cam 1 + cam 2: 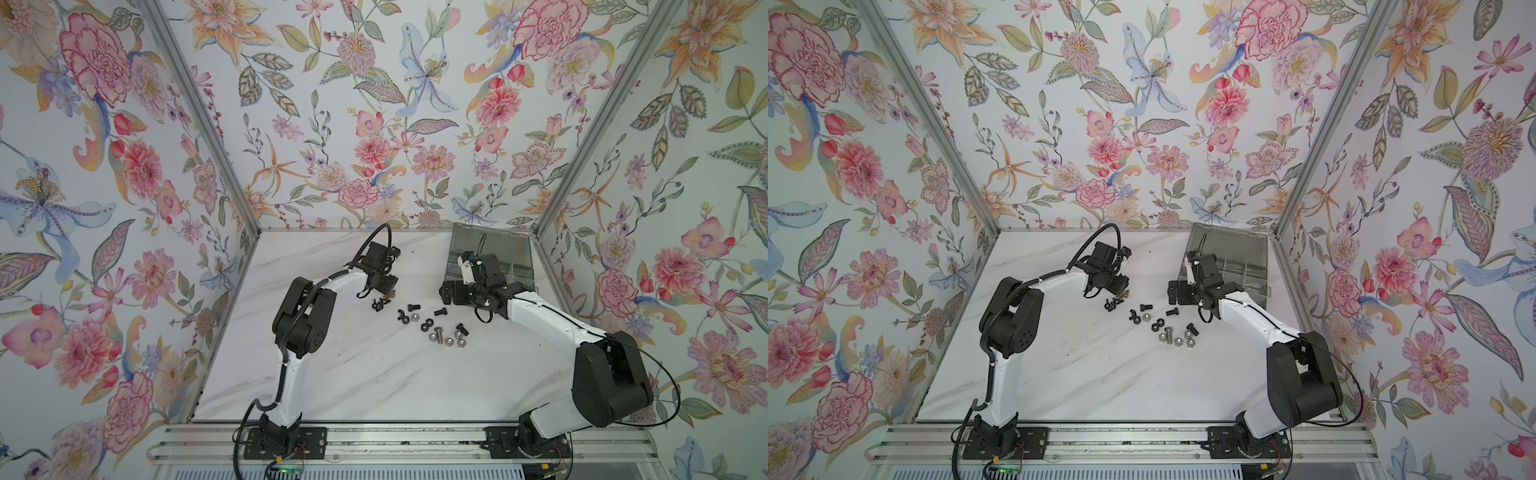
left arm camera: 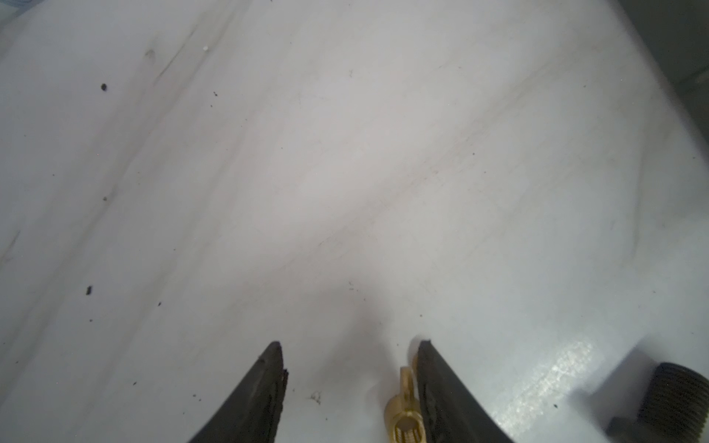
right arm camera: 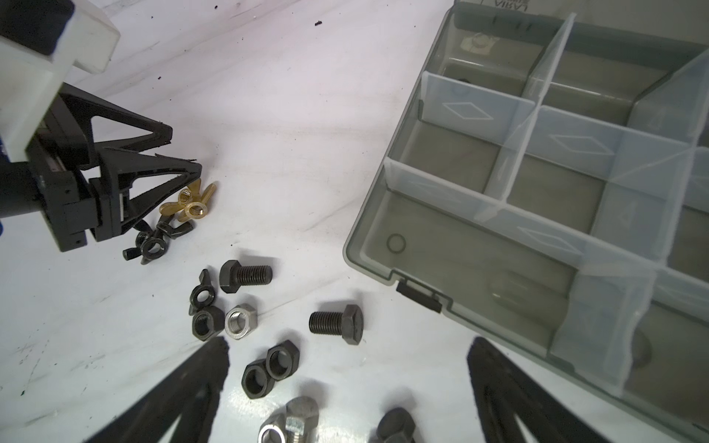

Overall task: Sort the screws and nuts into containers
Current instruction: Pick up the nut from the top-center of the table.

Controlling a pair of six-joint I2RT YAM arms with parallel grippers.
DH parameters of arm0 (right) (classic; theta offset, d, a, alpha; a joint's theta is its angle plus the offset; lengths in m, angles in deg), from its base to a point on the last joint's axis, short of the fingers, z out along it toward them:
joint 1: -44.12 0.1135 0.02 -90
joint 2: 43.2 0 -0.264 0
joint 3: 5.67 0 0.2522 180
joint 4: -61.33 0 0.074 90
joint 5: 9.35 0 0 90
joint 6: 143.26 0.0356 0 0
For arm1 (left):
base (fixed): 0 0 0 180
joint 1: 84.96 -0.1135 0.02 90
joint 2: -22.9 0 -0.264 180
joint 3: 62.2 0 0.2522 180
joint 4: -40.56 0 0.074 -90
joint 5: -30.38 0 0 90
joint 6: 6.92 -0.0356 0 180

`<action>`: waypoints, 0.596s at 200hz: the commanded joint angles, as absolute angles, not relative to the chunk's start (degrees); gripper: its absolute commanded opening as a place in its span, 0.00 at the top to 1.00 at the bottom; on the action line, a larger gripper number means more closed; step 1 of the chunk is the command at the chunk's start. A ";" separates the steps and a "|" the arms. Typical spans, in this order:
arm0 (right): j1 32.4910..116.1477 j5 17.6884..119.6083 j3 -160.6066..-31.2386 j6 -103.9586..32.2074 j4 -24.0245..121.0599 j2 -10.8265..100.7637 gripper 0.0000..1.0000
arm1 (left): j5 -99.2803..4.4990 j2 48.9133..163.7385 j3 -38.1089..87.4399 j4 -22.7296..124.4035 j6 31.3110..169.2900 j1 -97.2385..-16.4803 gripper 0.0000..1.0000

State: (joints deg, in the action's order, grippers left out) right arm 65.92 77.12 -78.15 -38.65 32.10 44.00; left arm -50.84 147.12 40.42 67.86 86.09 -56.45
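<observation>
Loose screws and nuts lie mid-table in both top views (image 1: 436,328) (image 1: 1167,328). The right wrist view shows black screws (image 3: 245,275), black nuts (image 3: 268,368), a silver nut (image 3: 239,320), black winged nuts (image 3: 153,241) and brass winged nuts (image 3: 192,201). My left gripper (image 1: 384,291) (image 2: 350,345) stands open on the table, with one brass winged nut (image 2: 403,406) between its fingers, against one of them. My right gripper (image 1: 446,297) (image 3: 349,345) hovers wide open over the black nuts, holding nothing. The containers (image 3: 441,245) are compartments of a grey box; the ones in view look empty.
The grey box (image 1: 519,274) sits at the back right with its lid (image 1: 490,241) standing up, partly hidden by my right wrist. Flowered walls close in the table on three sides. A metal rail (image 1: 395,449) carries both arm bases at the front edge.
</observation>
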 commanded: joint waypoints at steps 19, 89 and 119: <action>66.36 77.95 -79.44 -38.59 31.04 44.05 0.01 | -50.50 148.21 39.13 69.50 86.06 -55.94 0.44; 66.37 78.01 -79.20 -38.60 31.00 44.03 0.01 | -50.50 148.48 38.53 69.83 86.07 -55.76 0.48; 66.40 78.03 -79.21 -38.65 31.04 44.08 0.01 | -50.38 148.84 38.73 69.70 86.16 -55.46 0.50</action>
State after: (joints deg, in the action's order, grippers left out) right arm 65.92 77.20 -78.15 -38.65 32.10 44.00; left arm -50.84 147.25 39.04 68.69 86.09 -56.12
